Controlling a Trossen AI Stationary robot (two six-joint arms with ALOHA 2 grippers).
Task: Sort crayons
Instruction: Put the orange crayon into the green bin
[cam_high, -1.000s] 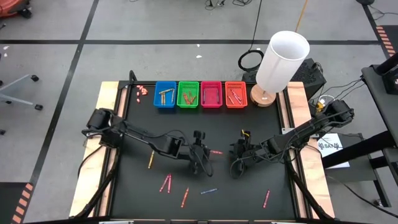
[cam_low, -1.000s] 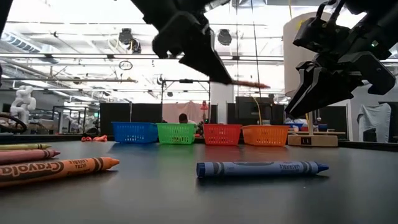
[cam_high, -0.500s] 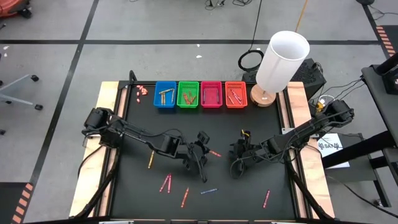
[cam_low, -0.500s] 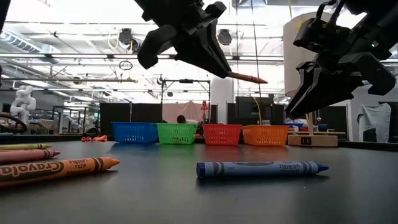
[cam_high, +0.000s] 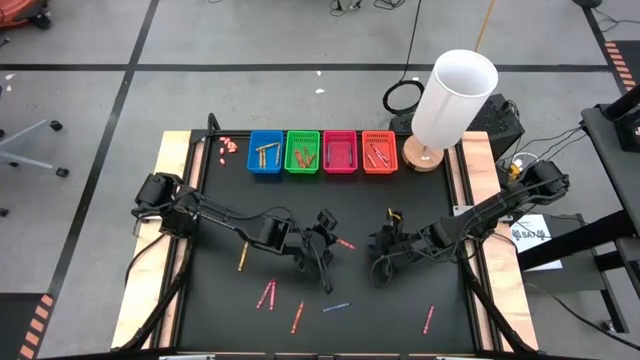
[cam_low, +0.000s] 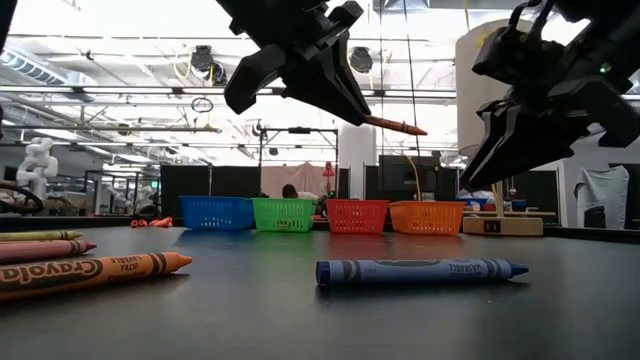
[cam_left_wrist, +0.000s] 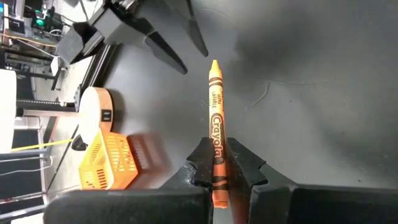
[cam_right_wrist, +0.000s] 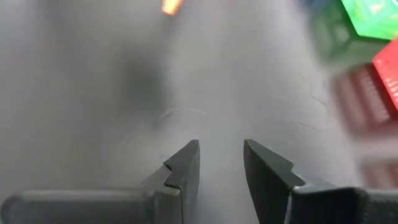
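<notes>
My left gripper (cam_high: 330, 248) hovers over the middle of the black table (cam_high: 210, 300), shut on an orange crayon (cam_left_wrist: 216, 118) whose tip points toward my right gripper (cam_high: 384, 260). My right gripper (cam_right_wrist: 221, 158) stands open a little to the right, above the table, with nothing between its fingers. Loose crayons lie flat nearer the front: a yellowish one (cam_high: 241, 257), two pink ones (cam_high: 268, 293), a red-orange one (cam_high: 297, 317), a blue one (cam_low: 420, 271) and a pink one (cam_high: 430, 318). Crayons also lie in the blue basket (cam_high: 266, 153), green basket (cam_high: 302, 152) and orange basket (cam_high: 379, 152). My left gripper pinches the orange crayon's blunt back end (cam_left_wrist: 217, 167) between its two fingers. The crayon lies along the fingers, and most of its length sticks out past the fingertips. The fingers slant down from the table's left side. The crayon is clear of the table, its tip (cam_low: 415, 129) slightly low.
Four small baskets stand in a row along the far edge, the pink basket (cam_high: 340, 152) among them. A lamp with a white shade (cam_high: 455, 95) on a round wooden base (cam_left_wrist: 94, 106) stands at the far right. Small pinkish bits (cam_high: 228, 146) lie at the far left.
My left gripper has rolled about its own line while staying in place, so both its fingers now show in the low view. The orange crayon has stayed in its hold, clear of the table.
</notes>
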